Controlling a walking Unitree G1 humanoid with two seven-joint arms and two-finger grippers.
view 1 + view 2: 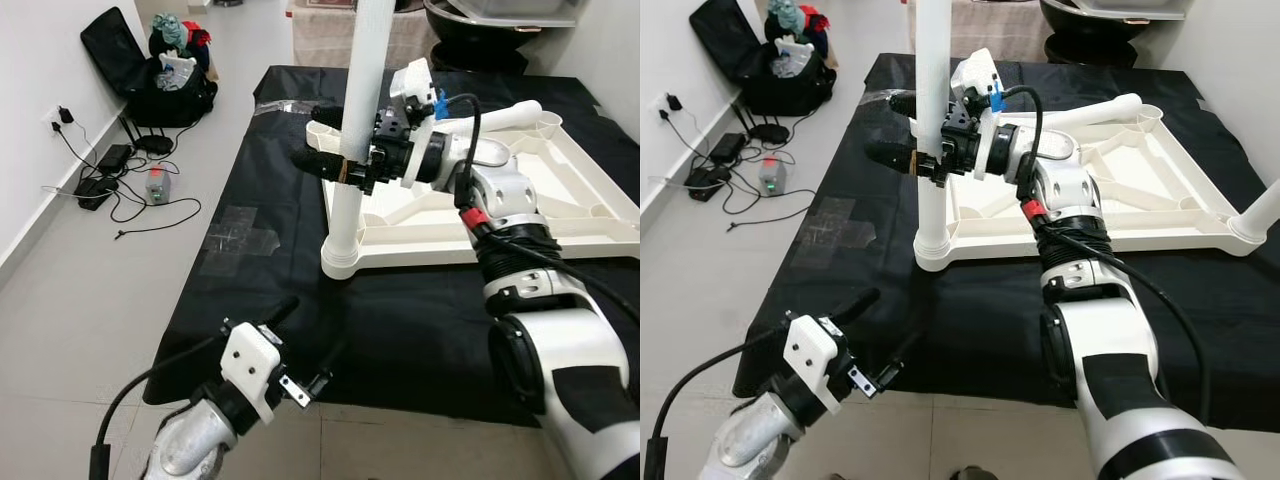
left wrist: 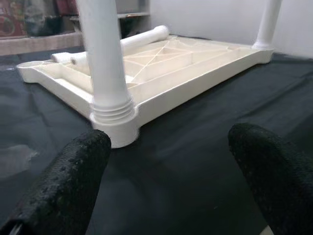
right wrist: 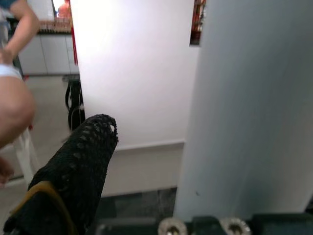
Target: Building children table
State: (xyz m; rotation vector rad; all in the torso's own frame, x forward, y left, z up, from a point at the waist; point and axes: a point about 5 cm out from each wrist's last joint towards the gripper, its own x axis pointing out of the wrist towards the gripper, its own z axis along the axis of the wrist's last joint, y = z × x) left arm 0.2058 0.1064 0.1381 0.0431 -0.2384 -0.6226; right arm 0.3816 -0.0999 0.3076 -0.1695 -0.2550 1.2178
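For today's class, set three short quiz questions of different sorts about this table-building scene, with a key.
1. True or false: the upside-down table top lies on a black cloth.
2. Which gripper is at the upright white leg? A) left B) right
3. Fill in: a second white leg lies loose on the ____.

Key:
1. True.
2. B. The right gripper is around the leg, with one finger beside it; the left gripper hangs open over the cloth's near edge.
3. Table top.
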